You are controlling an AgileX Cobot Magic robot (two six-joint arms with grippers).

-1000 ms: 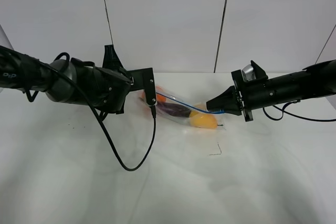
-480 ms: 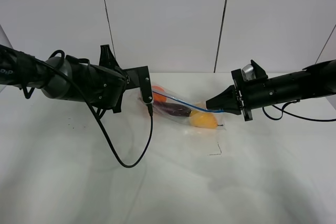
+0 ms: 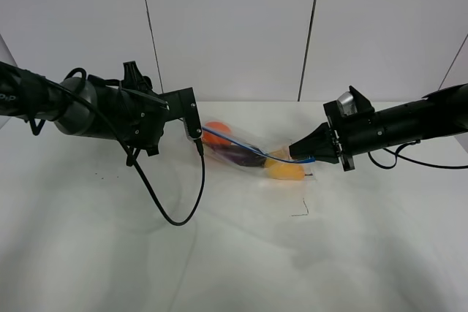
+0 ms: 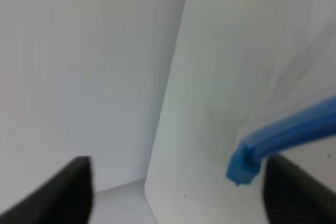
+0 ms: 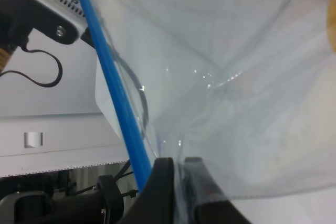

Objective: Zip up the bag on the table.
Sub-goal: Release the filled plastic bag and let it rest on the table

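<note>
Left hand (image 3: 194, 131) drifts toward frame's left, now open, blue zipper end (image 4: 242, 165) loose between jaws. Right hand (image 3: 298, 153) pinches bag (image 3: 245, 157) at centre-right. Back left straight out, no snagging, imo.

Bag (image 3: 241, 153): clear thin plastic film, crinkly and glossy; I see small glints on it. Zipper strip (image 5: 113, 85): blue plastic, smooth, slight shine. Desk (image 3: 234, 253): white, matt, smooth. Left gripper (image 3: 194, 128), right gripper (image 3: 296, 153): black, dull sheen; plastic or coated metal, I can't tell. Left pads (image 4: 299, 192): black, look finely textured, blurred. Cable (image 3: 157, 195): black, smooth jacket. Wall panels (image 3: 227, 27): white, matt.
</note>
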